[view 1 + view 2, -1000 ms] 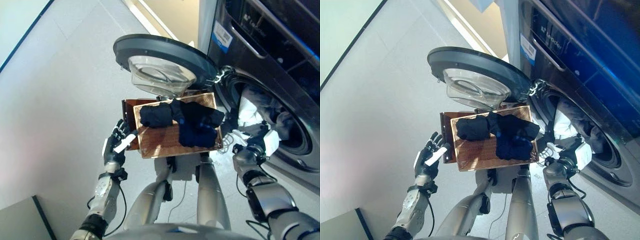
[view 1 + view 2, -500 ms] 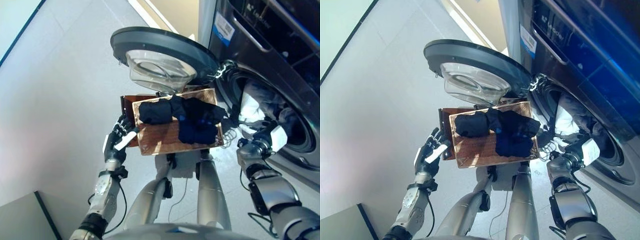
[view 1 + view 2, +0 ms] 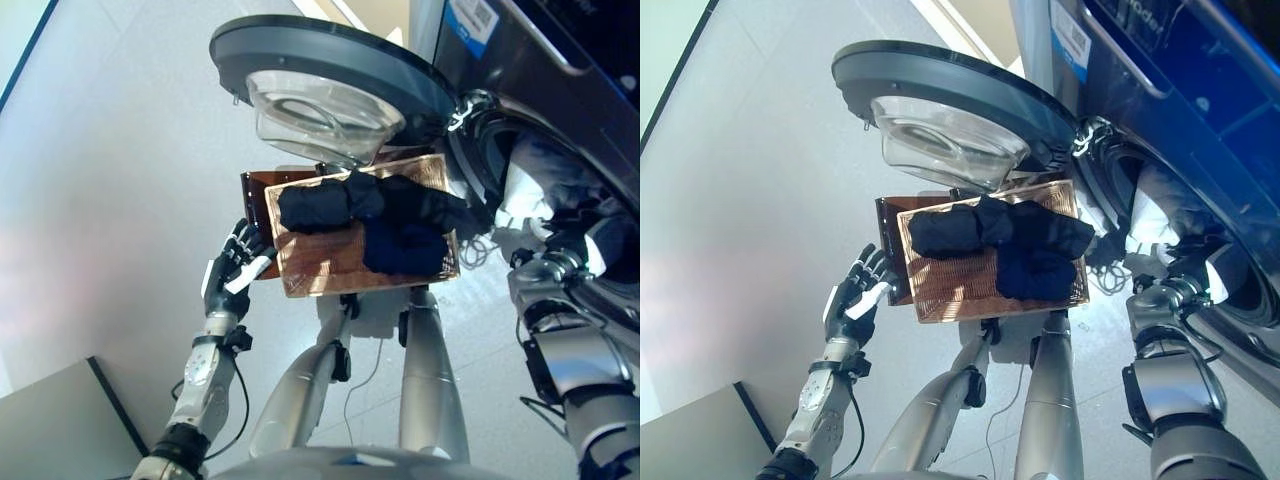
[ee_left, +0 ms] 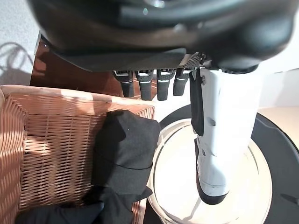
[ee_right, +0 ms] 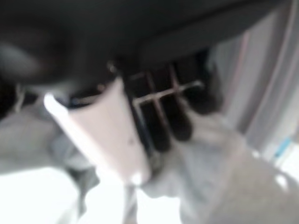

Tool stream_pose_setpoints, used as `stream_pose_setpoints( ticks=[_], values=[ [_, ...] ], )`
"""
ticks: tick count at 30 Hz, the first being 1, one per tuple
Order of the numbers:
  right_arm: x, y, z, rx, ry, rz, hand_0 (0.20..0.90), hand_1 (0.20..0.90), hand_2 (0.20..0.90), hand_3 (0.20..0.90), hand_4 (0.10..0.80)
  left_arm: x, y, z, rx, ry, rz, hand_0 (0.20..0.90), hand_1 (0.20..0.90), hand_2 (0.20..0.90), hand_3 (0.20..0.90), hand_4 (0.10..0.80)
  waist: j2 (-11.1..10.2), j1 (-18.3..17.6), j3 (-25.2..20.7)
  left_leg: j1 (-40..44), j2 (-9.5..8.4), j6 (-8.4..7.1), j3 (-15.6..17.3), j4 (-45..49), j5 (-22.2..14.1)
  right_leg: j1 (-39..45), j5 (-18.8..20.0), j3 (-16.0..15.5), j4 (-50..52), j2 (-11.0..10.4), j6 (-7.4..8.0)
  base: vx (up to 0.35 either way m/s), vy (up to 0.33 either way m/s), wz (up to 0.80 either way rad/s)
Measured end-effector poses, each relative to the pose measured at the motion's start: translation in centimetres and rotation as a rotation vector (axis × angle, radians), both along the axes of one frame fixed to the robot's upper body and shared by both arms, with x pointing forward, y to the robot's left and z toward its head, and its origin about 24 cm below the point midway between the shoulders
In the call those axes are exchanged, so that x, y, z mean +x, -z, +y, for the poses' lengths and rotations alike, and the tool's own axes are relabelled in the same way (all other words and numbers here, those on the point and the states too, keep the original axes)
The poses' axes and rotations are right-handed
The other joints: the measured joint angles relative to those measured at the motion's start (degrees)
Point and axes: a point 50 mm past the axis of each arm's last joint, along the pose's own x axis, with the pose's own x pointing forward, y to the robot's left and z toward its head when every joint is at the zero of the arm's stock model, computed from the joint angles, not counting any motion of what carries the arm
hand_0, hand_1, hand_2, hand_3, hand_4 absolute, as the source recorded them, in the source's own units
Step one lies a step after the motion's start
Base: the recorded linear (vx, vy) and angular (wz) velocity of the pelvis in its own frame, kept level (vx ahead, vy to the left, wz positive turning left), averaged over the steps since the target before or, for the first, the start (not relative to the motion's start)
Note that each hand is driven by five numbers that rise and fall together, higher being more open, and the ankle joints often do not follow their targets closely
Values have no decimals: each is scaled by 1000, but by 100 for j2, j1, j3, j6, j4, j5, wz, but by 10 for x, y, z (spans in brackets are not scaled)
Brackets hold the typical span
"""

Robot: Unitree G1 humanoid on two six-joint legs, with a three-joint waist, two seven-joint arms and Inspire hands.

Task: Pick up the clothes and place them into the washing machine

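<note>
Clothes are shown in two places: dark garments (image 3: 375, 215) are heaped in a wicker basket (image 3: 330, 275), and pale garments (image 3: 535, 190) are seen inside the drum opening of the washing machine (image 3: 1160, 60). The dark garments are piled toward the basket's far edge and its right corner; the near-left part of the woven base is left bare. The basket is set on a brown board (image 3: 255, 215), whose edge is seen past the basket's left side. The machine's round door (image 3: 320, 75) is swung fully open above the basket's far edge, its glass bowl (image 3: 320, 110) facing outward. A light grey tiled floor (image 3: 110, 180) is spread to the left, bounded by a pale wall with a dark skirting line. The left hand (image 3: 232, 275) is held just beside the board's left edge, fingers straight and spread, nothing grasped. The right hand (image 3: 1185, 285) is placed at the drum's mouth by the pale garments; its grip cannot be told.
</note>
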Motion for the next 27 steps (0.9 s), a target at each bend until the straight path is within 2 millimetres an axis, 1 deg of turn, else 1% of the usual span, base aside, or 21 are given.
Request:
stream_pose_setpoints(
  ticks=[5,8,11,15,19,22,24,27],
  values=[
    [7,-7,1,25,-41,-16,200,200,200,200,300,0,-2,-1,-2,11,-11,900,900,900,900,800,-2,-22,1,8,36,-20,2,0,14,1,-3,-5,11,39,-2,8,-9,2],
    [7,-10,-1,102,-48,-83,200,200,200,200,300,2,-6,-2,-7,18,-31,900,900,900,900,800,-3,-22,2,19,46,-42,-7,-1,29,3,-26,-21,43,43,8,17,-16,5],
    [8,-11,-2,139,-49,-121,200,200,200,200,300,2,-6,-2,-10,16,-31,900,900,900,900,800,-5,-33,3,22,46,-45,-15,-1,28,3,-38,-28,55,42,4,15,-11,2],
    [7,-15,-6,226,-6,-205,200,200,200,200,300,1,-6,-1,-18,21,-33,900,900,900,900,800,-6,-27,4,27,37,-49,-33,-1,31,5,-40,-35,82,29,4,0,0,0],
    [9,-20,-7,225,4,-229,200,200,200,200,300,1,-6,-1,-18,20,-33,900,900,900,900,800,-7,-24,5,28,32,-48,-57,0,37,5,-40,-36,95,25,2,8,-2,0],
    [8,-30,-14,192,14,-246,200,200,200,200,300,1,-6,-1,-17,21,-34,900,900,900,900,800,-7,-9,5,28,29,-48,-71,0,40,4,-39,-39,106,22,-8,9,-12,4],
    [8,-42,-21,151,35,-264,200,200,200,200,300,1,-6,-1,-17,21,-36,900,900,900,900,800,-6,8,5,28,25,-48,-75,0,42,2,-42,-46,115,15,-11,8,-17,5],
    [7,-69,-34,60,59,-286,200,200,200,200,300,1,-8,-1,-17,23,-43,900,900,900,900,800,-6,33,4,28,22,-41,-97,3,60,-1,-57,-71,143,1,-30,3,-8,1]
  ],
)
